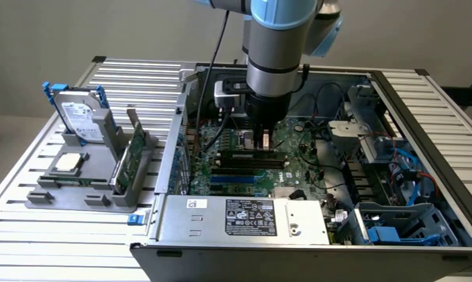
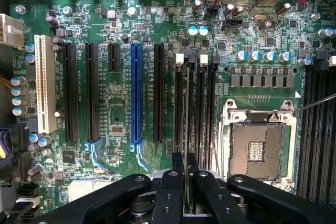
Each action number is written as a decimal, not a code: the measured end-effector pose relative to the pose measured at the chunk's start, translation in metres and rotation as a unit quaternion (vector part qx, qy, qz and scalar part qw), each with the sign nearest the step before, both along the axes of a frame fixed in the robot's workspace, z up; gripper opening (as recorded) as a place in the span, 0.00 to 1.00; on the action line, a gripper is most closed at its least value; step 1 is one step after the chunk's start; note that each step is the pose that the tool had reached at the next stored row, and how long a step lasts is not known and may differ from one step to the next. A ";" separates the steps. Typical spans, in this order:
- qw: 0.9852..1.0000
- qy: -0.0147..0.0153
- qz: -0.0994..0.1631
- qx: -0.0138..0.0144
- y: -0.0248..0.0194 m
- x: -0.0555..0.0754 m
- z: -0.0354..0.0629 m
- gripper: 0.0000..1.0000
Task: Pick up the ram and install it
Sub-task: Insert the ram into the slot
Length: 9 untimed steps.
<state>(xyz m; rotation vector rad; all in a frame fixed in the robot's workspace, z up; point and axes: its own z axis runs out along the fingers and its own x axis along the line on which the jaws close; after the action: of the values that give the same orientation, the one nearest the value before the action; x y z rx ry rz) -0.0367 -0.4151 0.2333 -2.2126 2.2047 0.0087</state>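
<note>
Tool [image 2: 186,162] clamped on ram [image 2: 187,106], stick held edge-on over the black memory slots [image 2: 201,108] of the motherboard [image 2: 121,103], beside the CPU socket [image 2: 257,145], inside the open case [image 1: 298,261].

Silver arm [image 1: 271,64], blue caps [image 1: 287,12], blk end effector [image 2: 186,166]

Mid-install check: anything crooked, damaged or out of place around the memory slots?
Nothing stands out. The gripper holds the ram edge-on, in line with the memory slots beside the empty processor socket; no damage shows.
</note>
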 end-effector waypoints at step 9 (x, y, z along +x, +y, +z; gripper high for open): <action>1.000 0.000 0.001 0.000 -0.0026 0.000 0.0000 0.14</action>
<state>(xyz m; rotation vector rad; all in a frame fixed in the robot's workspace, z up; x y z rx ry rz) -0.0367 -0.4177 0.2333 -2.2137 2.2036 0.0088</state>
